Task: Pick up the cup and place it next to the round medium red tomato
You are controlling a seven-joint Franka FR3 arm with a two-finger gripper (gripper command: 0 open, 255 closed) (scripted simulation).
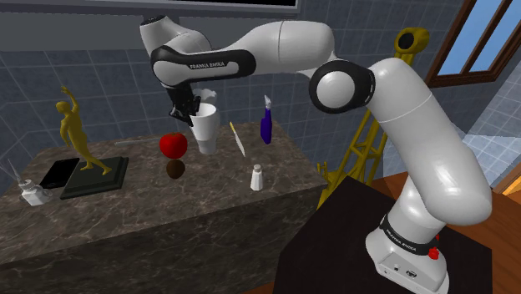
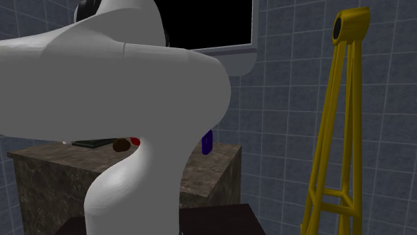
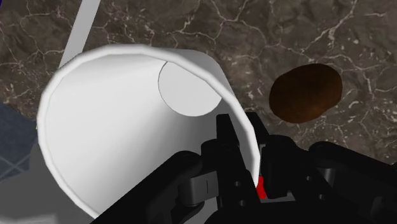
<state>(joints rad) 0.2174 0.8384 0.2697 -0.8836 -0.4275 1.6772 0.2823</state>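
Note:
My black gripper (image 1: pixel 194 107) is shut on the rim of a plain white cup (image 1: pixel 206 132), which hangs just to the right of the red tomato (image 1: pixel 173 144) in the shoulder view. In the wrist view one finger sits inside the cup (image 3: pixel 127 121) and the other outside, and the gripper (image 3: pixel 245 145) clasps the wall between them. The cup looks slightly tilted, and I cannot tell whether its base touches the counter. A sliver of the tomato (image 3: pixel 261 186) peeks out beneath the fingers. In the second exterior view the tomato (image 2: pixel 135 141) is mostly hidden behind the arm.
A brown oval lump (image 1: pixel 175 169) lies in front of the tomato on the dark marble counter (image 1: pixel 150 217). A purple spray bottle (image 1: pixel 266 125), a white shaker (image 1: pixel 257 177) and a thin white stick (image 1: pixel 238 139) stand to the right. A golden statue (image 1: pixel 75 134) stands at the left.

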